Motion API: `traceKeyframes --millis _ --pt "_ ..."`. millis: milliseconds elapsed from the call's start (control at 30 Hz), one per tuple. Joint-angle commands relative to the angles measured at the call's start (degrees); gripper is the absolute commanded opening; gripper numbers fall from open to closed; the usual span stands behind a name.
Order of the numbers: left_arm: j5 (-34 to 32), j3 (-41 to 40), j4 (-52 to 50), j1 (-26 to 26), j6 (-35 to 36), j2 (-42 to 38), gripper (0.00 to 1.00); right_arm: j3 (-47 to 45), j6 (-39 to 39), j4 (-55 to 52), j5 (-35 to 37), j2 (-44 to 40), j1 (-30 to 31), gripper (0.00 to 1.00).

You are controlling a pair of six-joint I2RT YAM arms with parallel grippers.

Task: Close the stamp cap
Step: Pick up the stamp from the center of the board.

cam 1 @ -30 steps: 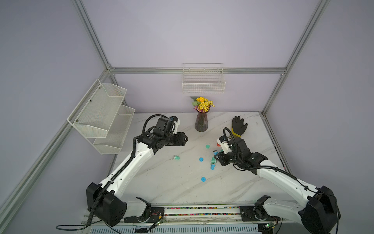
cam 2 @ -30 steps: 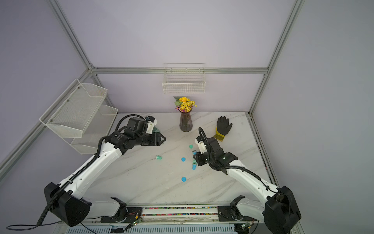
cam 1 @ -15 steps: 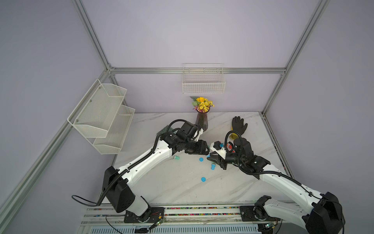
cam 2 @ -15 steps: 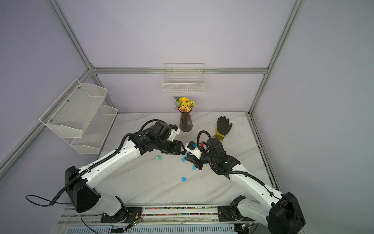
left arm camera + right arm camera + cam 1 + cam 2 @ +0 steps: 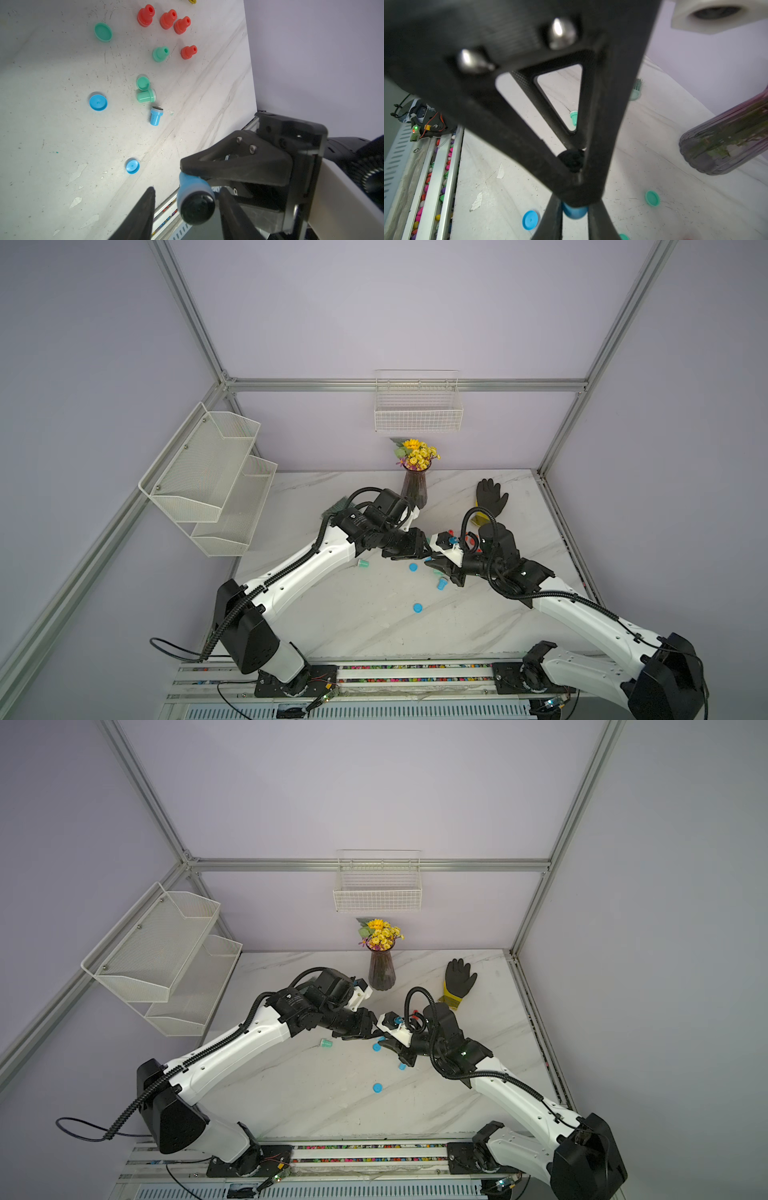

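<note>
Now, the bare stamp (image 5: 192, 186) sits low centre in the left wrist view, its handle pinched in the right gripper (image 5: 574, 207). The left gripper (image 5: 188, 190), jaws apart, straddles its black face; better to centre them before squeezing. The nearest blue cap (image 5: 132, 165) lies on the table (image 5: 52, 135), above-left.

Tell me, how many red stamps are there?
4. In the left wrist view, three red stamps cluster together; a fourth sits apart beside a green stamp. Others may be hidden.
</note>
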Motion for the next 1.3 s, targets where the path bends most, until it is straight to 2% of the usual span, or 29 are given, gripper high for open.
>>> traceKeyframes --millis 0,200,433,533,633,800,967,1133,1267 --pt "1.72 1.69 0.06 -0.38 -0.82 0.62 0.5 1.91 -0.87 0.72 0.4 0.4 0.4 0.0" --pt "1.87 1.95 0.06 -0.36 -0.47 0.98 0.37 2.57 -1.56 -0.97 0.13 0.48 0.54 0.0" --pt "1.12 2.74 0.69 -0.37 -0.07 0.1 0.29 0.99 -2.09 0.46 -0.01 -1.89 0.62 0.0" --pt "1.53 2.75 3.05 -0.37 -0.09 -1.43 0.24 0.45 -0.45 2.53 0.13 -3.46 0.67 0.12" --pt "3.54 1.7 8.17 0.21 -1.48 -4.68 0.22 -1.5 2.6 8.11 0.72 -7.02 0.61 0.3" --pt "10.9 -0.52 18.64 2.5 -7.99 -11.39 0.18 -4.81 9.66 22.61 -0.13 -13.91 0.62 0.48" --pt "18.29 0.95 24.85 3.98 -14.38 -14.32 0.18 -5.51 17.46 37.27 0.02 -15.78 0.62 0.53" --pt "24.86 3.42 29.96 4.11 -19.63 -15.04 0.17 -1.53 24.39 44.57 -1.41 -11.93 0.59 0.52" --pt "27.37 3.78 33.24 4.11 -22.44 -15.67 0.16 0.79 30.53 54.09 -3.35 -8.42 0.62 0.52"
